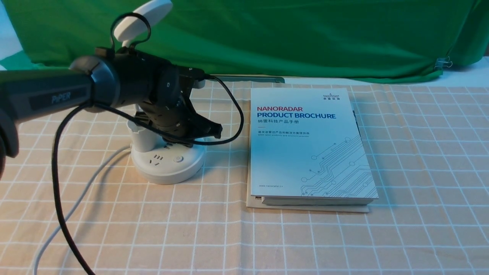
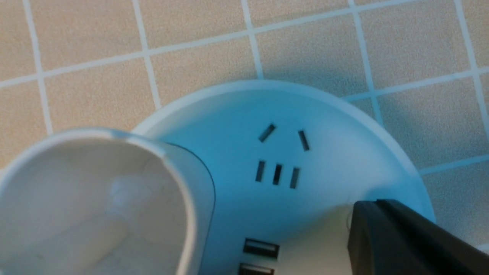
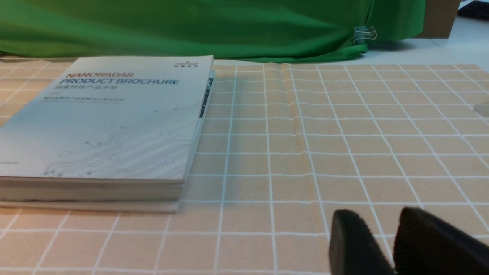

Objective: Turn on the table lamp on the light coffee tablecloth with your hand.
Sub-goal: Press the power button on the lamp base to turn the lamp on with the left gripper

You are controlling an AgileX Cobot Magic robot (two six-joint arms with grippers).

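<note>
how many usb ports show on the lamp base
2, on the table lamp base in the left wrist view: one USB port fully shown, the other cut by the frame edge. More may be hidden.

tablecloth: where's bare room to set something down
Bare: the wide stretch of tablecloth right of the brochure, and the near strip in front of it. Crowded: around the lamp, with the left gripper over its base.

Your left arm is lying level across from the left, with the wrist bending down. The left end effector is pointing down and right, jaws fully shut. Your right end effector is hovering low, fingers slightly parted and gripping nothing.
</note>
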